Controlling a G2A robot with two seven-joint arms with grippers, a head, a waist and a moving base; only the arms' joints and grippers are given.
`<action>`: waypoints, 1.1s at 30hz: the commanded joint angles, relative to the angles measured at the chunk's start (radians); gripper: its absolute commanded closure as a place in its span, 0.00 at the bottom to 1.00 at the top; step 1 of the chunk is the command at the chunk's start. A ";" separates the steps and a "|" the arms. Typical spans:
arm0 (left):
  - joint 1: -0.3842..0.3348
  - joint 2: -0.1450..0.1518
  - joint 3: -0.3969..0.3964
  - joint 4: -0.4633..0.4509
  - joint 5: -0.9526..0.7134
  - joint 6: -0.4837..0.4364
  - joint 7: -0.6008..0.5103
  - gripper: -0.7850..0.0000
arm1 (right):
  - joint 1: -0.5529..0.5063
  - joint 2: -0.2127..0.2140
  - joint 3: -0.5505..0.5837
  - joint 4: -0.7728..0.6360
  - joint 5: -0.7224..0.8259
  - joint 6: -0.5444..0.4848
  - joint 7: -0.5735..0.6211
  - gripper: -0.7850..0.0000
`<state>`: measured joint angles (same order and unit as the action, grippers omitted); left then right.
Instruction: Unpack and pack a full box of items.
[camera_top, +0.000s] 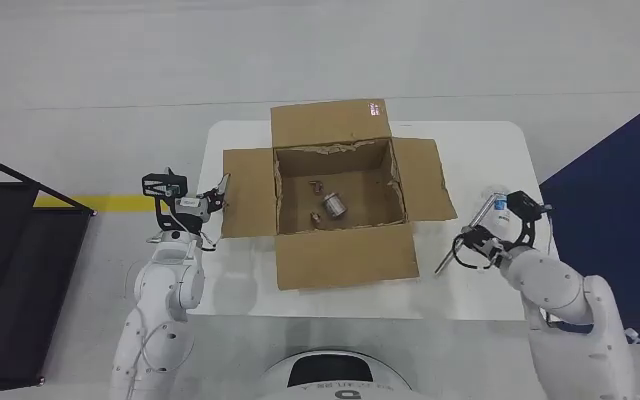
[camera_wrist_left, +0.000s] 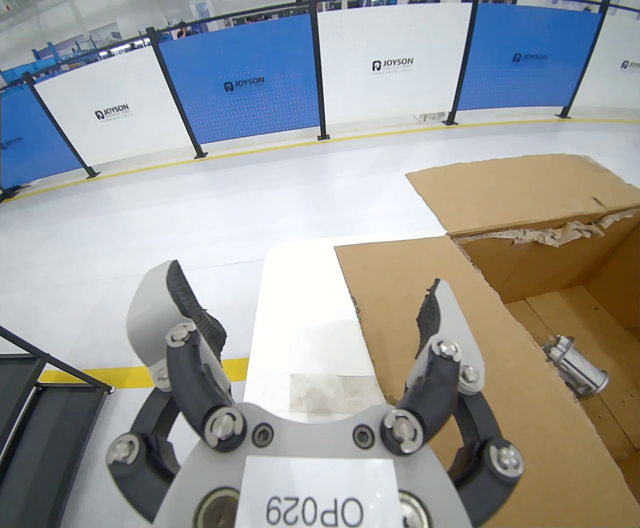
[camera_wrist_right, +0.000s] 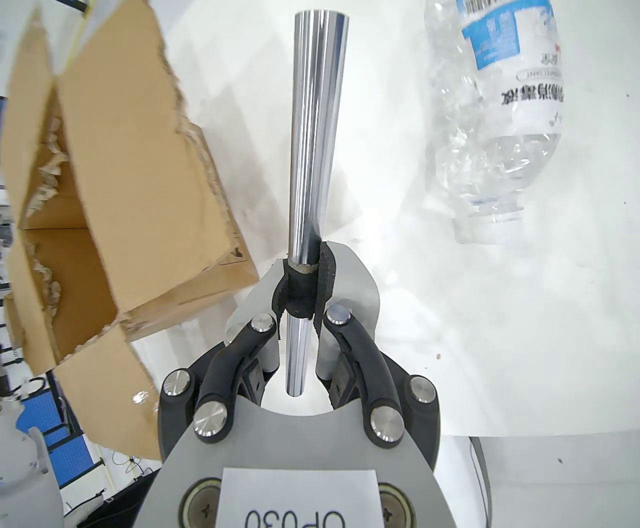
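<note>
**Top view.** An open cardboard box (camera_top: 345, 255) sits at the middle of a white table (camera_top: 470, 150), its four flaps folded outward. On the box floor lie a short metal cylinder (camera_top: 333, 206) and, near it, a small dark piece (camera_top: 315, 186) too small to identify. The left gripper (camera_top: 218, 194) hangs at the table's left edge, just beside the box's left flap. The right gripper (camera_top: 465, 248) is over the table to the right of the box and pinches a shiny metal rod (camera_top: 478, 215), which lies at a slant, apart from the right flap.

**Left wrist view.** The left gripper's fingers are spread wide, with nothing between them. Beneath them are the table's edge and the left flap. The metal cylinder lies on its side deep in the box, close to the near wall. Torn paper lining hangs along the far rim.

**Right wrist view.** The right gripper's pads are pressed against the rod near its middle, and a long part of the rod sticks out on each side. A clear plastic bottle (camera_wrist_right: 500, 125) lies on its side on the table, beside the rod and not touching it. The box stands on the rod's other side.
</note>
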<state>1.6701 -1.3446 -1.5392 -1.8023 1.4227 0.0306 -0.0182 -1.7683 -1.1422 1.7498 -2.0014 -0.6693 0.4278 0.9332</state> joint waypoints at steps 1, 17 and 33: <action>0.000 0.000 0.000 0.000 0.000 0.000 0.000 0.00 | 0.063 0.003 -0.039 0.045 -0.046 0.029 0.048 1.00; 0.000 0.000 0.000 0.000 0.000 0.000 0.000 0.00 | 0.315 0.013 -0.169 0.313 -0.191 0.127 0.205 1.00; 0.000 0.000 0.000 0.000 0.000 0.000 0.000 0.00 | 0.445 0.011 -0.251 0.484 -0.278 0.192 0.267 1.00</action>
<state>1.6701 -1.3446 -1.5392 -1.8023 1.4227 0.0306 -0.0182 -1.3279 -1.1307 1.5016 -1.5244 -0.9456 0.6182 1.1997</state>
